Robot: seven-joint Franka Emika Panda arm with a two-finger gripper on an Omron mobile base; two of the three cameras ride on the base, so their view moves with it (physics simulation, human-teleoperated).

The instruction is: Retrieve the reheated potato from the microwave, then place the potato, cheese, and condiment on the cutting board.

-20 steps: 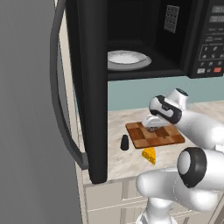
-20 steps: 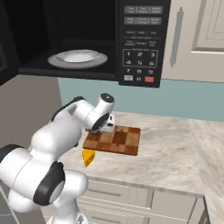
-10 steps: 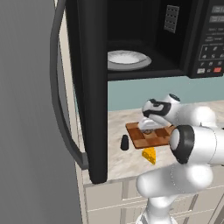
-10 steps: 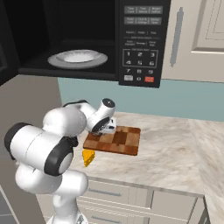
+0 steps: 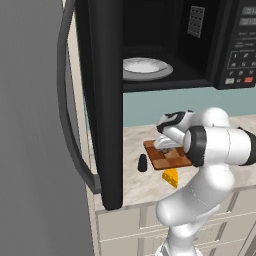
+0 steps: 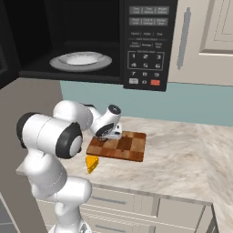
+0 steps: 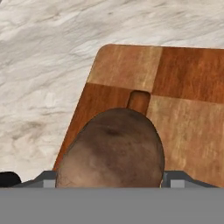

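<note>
Brown potato (image 7: 111, 149) lengthwise between claw (image 7: 109, 179) tips

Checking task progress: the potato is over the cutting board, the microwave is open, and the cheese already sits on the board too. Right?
Not quite: the cheese lies on the counter beside the cutting board, as both base views show. The rest holds.

a pale marbled counter (image 6: 182, 157) is seen below the microwave. a checkered board (image 6: 122, 146) lies flat on it toward the back. a yellow cheese wedge (image 5: 171, 177) rests on the counter just in front of the board, and a small black shaker (image 5: 143, 163) stands beside the board's left end.
</note>
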